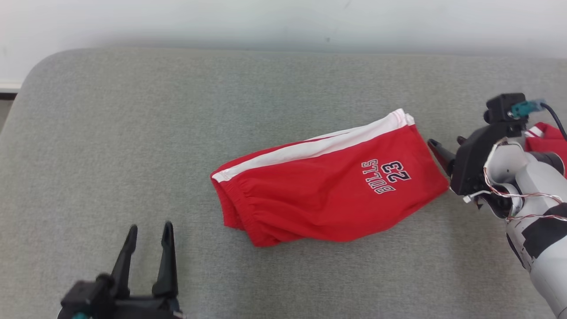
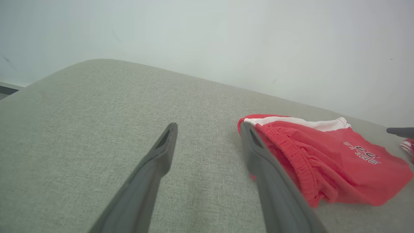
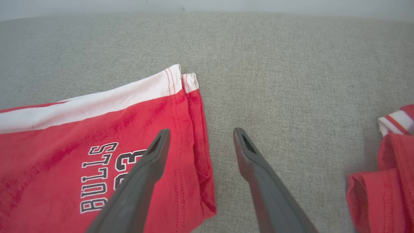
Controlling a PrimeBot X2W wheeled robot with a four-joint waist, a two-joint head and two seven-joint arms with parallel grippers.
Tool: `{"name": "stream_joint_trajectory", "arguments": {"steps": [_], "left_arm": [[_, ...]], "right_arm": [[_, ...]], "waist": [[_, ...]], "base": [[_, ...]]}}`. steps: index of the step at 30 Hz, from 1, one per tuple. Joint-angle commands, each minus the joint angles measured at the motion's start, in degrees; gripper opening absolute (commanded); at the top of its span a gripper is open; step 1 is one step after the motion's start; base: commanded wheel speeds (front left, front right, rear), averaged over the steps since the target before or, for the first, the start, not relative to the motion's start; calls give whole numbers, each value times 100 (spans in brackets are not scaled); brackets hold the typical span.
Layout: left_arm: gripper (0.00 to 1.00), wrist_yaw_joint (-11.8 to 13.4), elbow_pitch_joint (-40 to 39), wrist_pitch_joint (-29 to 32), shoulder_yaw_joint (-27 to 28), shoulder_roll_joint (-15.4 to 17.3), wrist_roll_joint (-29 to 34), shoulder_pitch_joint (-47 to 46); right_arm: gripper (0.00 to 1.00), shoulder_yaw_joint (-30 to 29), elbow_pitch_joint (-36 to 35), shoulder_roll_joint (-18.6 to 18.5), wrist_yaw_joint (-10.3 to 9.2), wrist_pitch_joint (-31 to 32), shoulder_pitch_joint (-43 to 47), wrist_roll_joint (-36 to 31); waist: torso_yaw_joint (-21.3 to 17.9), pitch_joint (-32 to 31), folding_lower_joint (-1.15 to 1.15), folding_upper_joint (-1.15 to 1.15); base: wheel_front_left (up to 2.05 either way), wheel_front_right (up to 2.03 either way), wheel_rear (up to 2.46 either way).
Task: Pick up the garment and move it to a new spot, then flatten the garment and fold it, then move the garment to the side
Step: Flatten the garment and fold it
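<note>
Grey woven cushion (image 1: 133,133): broad, flat, grippy-looking. Red shorts (image 1: 328,195) lie mid-right on it, folded approx in half, elastic gathered waist at left, leg hems at right, white side stripe. Thin, light, floppy cloth, prob. best pinched at waistband & hem corners. Second red garment (image 1: 547,135) at far right edge. Left claw (image 2: 208,125) near left, wide open, empty. Right claw (image 3: 201,132) open over the hem edge, holding nothing.

One print can be read, set in dark outlined block letters on the red shorts (image 1: 310,204): the word "BULLS" (image 3: 95,176) and, beside it, the number "23" (image 1: 396,171). It is placed on the red cloth near the white stripe (image 1: 319,144), toward that stripe's hem end. In the head view it is seen turned sideways. In the left wrist view it is too blurred to be read.
</note>
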Motion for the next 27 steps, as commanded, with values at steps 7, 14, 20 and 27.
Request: {"name": "stream_joint_trajectory", "arguments": {"steps": [7,14,20,27], "left_arm": [[100,-99,-327,-13,562,-125,611,718],[100,-357,-340,-14,896,-327,927,1170],[100,-522,-302,-14,1095,-485,1133,1362],[100,-677,-239,-15,1170,-622,1242,1358]], "right_arm": [[100,-418,615,201,-15,-312,-17,-211],[100,-565,1190,298,-15,-338,-55,-420],[100,-810,1933,344,-22,-595,-160,-779],[100,-960,2443,530,-23,-574,-184,-950]], "waist": [[373,276,2,0],[556,388,2,0],[594,418,2,0],[550,450,2,0]], "base": [[0,0,0],[0,0,0],[0,0,0],[0,0,0]]}}
